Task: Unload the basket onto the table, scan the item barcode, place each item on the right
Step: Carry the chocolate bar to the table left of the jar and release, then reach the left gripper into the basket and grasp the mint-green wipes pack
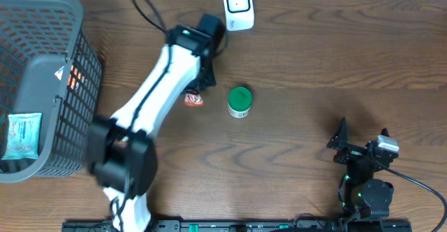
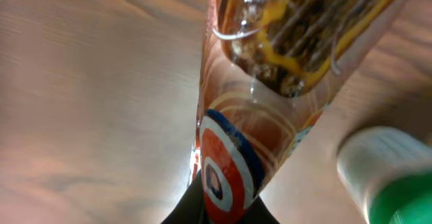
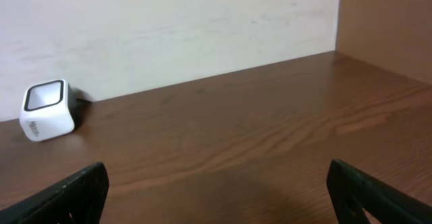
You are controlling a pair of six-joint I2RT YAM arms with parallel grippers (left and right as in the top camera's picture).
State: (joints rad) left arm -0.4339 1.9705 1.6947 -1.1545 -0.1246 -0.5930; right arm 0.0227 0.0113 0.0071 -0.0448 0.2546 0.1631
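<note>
left claw (image 1: 200, 85) clamps snack packet (image 1: 194, 100) short of scanner (image 1: 238, 7), probably about to release it | right claw (image 1: 363, 135) gapes idle, well apart from scanner

obstacles — basket (image 1: 28, 29) far left, green-capped jar (image 1: 239, 101) centre | free — tabletop (image 1: 335, 64) from jar to scanner (image 1: 238, 7), toward the far edge

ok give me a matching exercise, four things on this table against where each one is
Things:
1. snack packet
2. green-capped jar
3. white scanner
4. grey basket

Places:
a. far edge of the table
b. clamped in the left gripper
c. left end of the table
d. upright mid-table

Pairs: 1-b, 2-d, 3-a, 4-c
</note>
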